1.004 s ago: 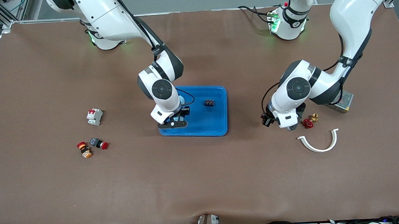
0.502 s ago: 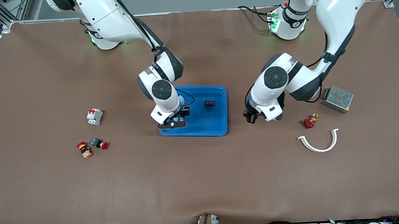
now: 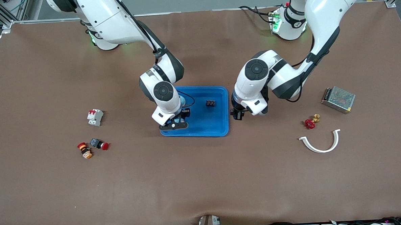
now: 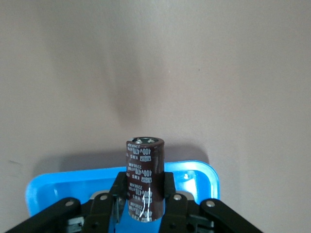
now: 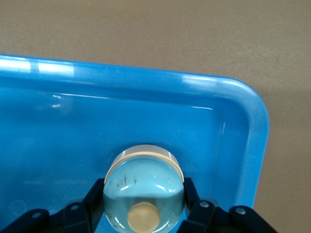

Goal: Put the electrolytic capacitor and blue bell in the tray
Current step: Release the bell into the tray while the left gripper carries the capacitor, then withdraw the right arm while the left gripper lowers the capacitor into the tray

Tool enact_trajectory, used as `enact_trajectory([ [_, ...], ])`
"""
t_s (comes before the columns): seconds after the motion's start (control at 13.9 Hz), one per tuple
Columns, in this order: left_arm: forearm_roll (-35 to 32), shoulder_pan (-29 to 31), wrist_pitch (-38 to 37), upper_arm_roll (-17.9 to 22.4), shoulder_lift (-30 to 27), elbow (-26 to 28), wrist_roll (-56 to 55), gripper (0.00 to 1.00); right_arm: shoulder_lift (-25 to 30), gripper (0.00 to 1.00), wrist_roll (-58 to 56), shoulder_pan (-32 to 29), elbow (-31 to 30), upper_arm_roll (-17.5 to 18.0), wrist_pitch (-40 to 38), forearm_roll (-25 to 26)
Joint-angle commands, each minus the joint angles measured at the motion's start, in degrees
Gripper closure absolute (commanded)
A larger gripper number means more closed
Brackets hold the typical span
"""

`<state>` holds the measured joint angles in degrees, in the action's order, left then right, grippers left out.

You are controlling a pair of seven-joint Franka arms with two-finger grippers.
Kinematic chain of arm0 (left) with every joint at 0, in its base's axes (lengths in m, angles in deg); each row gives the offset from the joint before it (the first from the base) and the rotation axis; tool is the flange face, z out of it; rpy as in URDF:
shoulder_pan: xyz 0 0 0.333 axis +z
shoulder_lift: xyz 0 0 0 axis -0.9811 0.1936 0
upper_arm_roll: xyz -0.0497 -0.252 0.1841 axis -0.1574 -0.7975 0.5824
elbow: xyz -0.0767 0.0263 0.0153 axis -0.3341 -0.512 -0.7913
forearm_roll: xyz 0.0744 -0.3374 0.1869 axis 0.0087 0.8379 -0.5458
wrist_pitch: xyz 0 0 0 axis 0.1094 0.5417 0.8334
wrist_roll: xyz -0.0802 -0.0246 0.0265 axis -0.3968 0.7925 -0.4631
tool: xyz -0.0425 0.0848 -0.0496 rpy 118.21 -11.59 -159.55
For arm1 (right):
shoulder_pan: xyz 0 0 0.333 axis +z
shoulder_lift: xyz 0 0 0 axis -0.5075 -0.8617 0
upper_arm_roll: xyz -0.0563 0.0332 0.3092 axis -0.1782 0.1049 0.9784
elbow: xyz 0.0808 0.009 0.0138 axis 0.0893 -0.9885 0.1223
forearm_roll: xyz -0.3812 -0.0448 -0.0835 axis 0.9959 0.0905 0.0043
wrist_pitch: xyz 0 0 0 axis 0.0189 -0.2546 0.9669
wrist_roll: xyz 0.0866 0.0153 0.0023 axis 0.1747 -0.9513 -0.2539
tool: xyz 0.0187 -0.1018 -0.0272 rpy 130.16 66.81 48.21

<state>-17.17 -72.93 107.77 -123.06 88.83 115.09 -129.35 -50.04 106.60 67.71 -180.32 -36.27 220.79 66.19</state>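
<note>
While right gripper (image 3: 178,120) flanks blue bell (image 5: 143,187) in tray (image 3: 209,122), left gripper (image 3: 236,115) clamps capacitor (image 4: 144,187) sideways

Tray (image 3: 221,130) middle open; small black part (image 3: 210,103) and right tool (image 3: 176,122) occupy its ends.

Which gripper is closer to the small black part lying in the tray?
The right gripper and left gripper look about equally far from the black part: right is over the tray holding the bell; left is beside the tray's rim, holding the capacitor.
</note>
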Motion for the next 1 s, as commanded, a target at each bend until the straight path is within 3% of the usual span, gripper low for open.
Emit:
enact_trajectory([
  [0.0, -6.1, -2.1, 0.6, 0.2, 4.2, -3.3, -6.0, 1.00, 0.3, 0.00, 0.1, 0.0, 0.3, -0.2, 0.0, 0.7],
  [0.14, -7.6, -4.0, 0.6, 0.6, 5.3, -3.7, -8.2, 1.00, 1.1, 0.00, -0.1, -0.2, 0.4, -0.3, -1.2, 0.7],
  [0.36, -7.3, -12.0, 0.6, 7.3, 6.9, -8.5, -11.1, 1.00, 7.1, 0.00, -1.0, -1.0, 0.4, -0.5, -8.6, 0.8],
  [0.5, -6.8, -16.9, 0.6, 11.8, 8.1, -11.4, -12.0, 1.00, 13.1, 0.00, -7.8, -3.2, 0.3, -0.5, -15.5, 0.6],
  [0.93, -6.8, -21.5, 0.6, 14.3, 12.7, -17.1, -13.6, 1.00, 27.9, 0.00, -14.4, -9.4, -1.0, -0.6, -30.2, 0.5],
])
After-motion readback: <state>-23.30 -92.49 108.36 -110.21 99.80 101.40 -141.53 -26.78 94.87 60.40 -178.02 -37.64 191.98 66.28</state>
